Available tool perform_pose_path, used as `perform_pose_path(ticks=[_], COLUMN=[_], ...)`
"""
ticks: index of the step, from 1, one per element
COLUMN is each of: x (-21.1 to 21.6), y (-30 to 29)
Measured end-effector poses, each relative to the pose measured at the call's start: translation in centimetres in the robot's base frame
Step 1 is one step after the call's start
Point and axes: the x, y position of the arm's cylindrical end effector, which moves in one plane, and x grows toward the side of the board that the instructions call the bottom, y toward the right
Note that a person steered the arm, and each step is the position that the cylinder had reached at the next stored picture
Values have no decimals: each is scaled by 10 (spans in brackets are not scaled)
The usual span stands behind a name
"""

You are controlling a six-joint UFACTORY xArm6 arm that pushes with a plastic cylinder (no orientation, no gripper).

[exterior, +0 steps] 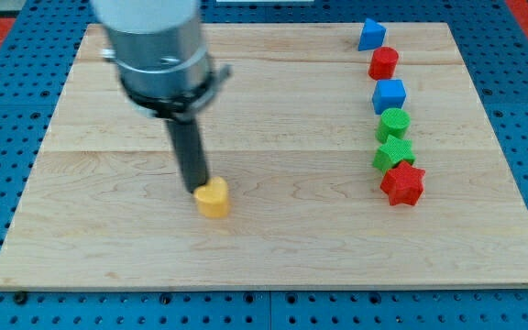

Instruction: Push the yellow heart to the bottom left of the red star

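The yellow heart lies on the wooden board, left of centre in its lower half. My tip touches the heart's upper-left side. The red star sits far to the view's right, at the bottom of a column of blocks. The heart is well to the left of the star and slightly lower.
Above the red star runs a column: a green star, a green cylinder, a blue cube, a red block and a blue triangle. The arm's body hides part of the board near its top left corner.
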Motion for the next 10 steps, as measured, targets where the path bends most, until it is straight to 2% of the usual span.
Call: perform_pose_path(ticks=[2, 3, 4, 6, 7, 8, 9, 10], x=[7, 7, 7, -3, 23, 53, 56, 66], y=[111, 137, 136, 14, -4, 71, 138, 127])
